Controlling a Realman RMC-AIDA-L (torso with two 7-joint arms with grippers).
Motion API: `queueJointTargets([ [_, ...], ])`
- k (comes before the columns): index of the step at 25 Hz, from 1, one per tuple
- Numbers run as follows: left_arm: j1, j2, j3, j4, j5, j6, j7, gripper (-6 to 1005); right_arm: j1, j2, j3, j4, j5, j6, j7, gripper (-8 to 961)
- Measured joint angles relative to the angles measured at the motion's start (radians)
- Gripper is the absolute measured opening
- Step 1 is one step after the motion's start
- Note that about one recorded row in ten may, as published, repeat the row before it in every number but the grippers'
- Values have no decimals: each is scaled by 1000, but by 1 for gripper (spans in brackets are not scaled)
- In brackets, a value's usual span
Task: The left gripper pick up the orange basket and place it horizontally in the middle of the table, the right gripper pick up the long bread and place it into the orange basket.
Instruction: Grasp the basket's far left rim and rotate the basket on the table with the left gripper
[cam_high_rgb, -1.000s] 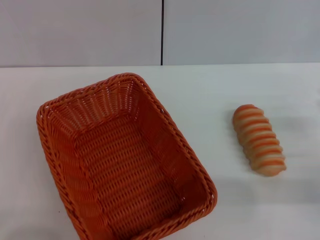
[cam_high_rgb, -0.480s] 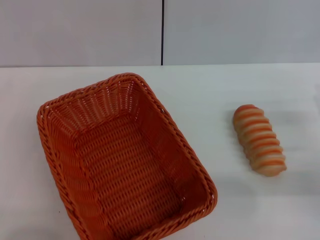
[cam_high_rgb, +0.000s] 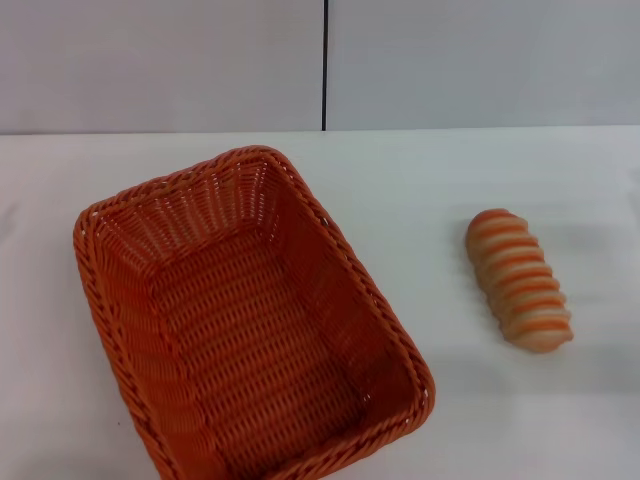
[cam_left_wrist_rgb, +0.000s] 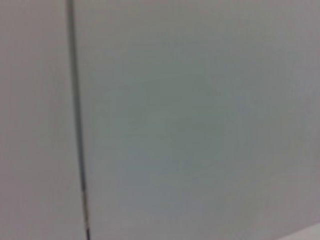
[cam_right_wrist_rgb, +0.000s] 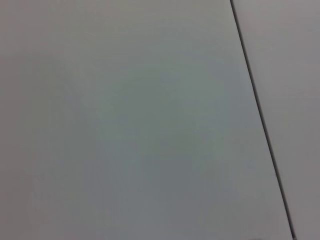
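1. The orange basket (cam_high_rgb: 250, 320) is a large rectangular wicker piece with a braided rim and sloping woven sides; it sits on the table (cam_high_rgb: 420, 180) in the left half of the head view, turned on a diagonal so that its long axis runs from about 11 o'clock to 5 o'clock; its near corner runs off the lower edge of that view; its inside holds nothing.
2. The long bread (cam_high_rgb: 518, 280) is a small elongated loaf, tan-orange with pale cream ridges across it; it lies on the table at roughly 3 o'clock from the basket, well apart from it, its length running from about 11 o'clock to 5 o'clock; nothing touches it.
3. The table is plain white and meets a pale grey wall (cam_high_rgb: 480, 60) at 12 o'clock; a thin dark vertical seam (cam_high_rgb: 325, 65) divides the wall above the basket's far corner.
4. Neither the left gripper nor the right gripper appears in any view, so whether their fingers are apart or together cannot be told; nothing is gripping the basket or the bread.
5. Both wrist views show only the blank grey wall with its dark seam (cam_left_wrist_rgb: 77, 130) crossing it; the same kind of seam (cam_right_wrist_rgb: 260, 115) slants through the right wrist view; no arm pose can be read.
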Motion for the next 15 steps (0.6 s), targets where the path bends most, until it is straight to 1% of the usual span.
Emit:
queueJointTargets([
  [3, -33, 2, 77, 136, 90, -1, -87, 830, -2, 1, 3, 1, 2, 3, 0, 638],
  [5, -59, 3, 124, 203, 149, 3, -138, 830, -4, 1, 4, 1, 3, 6, 0, 638],
  [7, -98, 7, 183, 264, 242, 19, -206, 830, -5, 2, 5, 0, 4, 7, 0, 638],
  [8, -111, 7, 202, 280, 274, 27, -225, 830, -6, 2, 5, 0, 4, 6, 0, 638],
  [10, -155, 8, 248, 323, 377, 69, -283, 830, -7, 2, 6, -1, 4, 3, 0, 638],
  [11, -199, 8, 284, 346, 458, 127, -323, 830, -8, 2, 6, -1, 4, 3, 0, 638],
  [12, -211, 7, 290, 350, 473, 140, -329, 830, -8, 2, 6, -1, 4, 3, 0, 638],
  [15, -287, 1, 310, 368, 556, 232, -359, 832, -8, 2, 6, -3, 5, 7, 0, 638],
])
